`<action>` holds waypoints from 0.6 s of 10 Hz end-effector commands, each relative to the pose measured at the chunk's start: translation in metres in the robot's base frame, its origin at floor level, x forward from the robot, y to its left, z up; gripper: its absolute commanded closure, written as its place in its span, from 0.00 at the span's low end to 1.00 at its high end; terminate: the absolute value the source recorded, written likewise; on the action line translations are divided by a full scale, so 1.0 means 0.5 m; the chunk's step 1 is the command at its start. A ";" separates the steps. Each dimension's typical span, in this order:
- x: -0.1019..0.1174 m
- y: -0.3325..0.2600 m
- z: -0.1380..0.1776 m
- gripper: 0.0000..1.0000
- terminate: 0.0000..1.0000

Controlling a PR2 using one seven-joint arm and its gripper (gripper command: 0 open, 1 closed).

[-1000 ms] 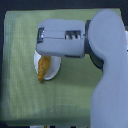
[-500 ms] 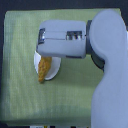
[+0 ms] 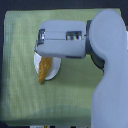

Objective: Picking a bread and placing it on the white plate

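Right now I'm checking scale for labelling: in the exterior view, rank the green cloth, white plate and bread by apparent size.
1. Green cloth, by far largest.
2. White plate, though the arm covers part of it.
3. Bread, narrower than the plate but about as long.

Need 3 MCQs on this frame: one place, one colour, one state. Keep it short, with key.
1. Where is the bread?
A. On the white plate, its lower tip past the rim
B. On the cloth, far from the plate
C. On top of the arm

2. What colour is the cloth under the plate?
A. Red
B. Light green
C. Black

3. Can the gripper's state be read?
A. Plainly wide open
B. Plainly shut on the plate
C. No, the fingers are hidden under the arm

Key: 1 A, the loaf lies across the plate's left part. 2 B, a pale green checked surface. 3 C, the arm's housing covers the fingertips.
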 end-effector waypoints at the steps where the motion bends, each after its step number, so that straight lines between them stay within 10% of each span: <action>1: 0.049 0.004 0.068 0.00 0.00; 6: 0.092 -0.083 0.284 0.00 0.00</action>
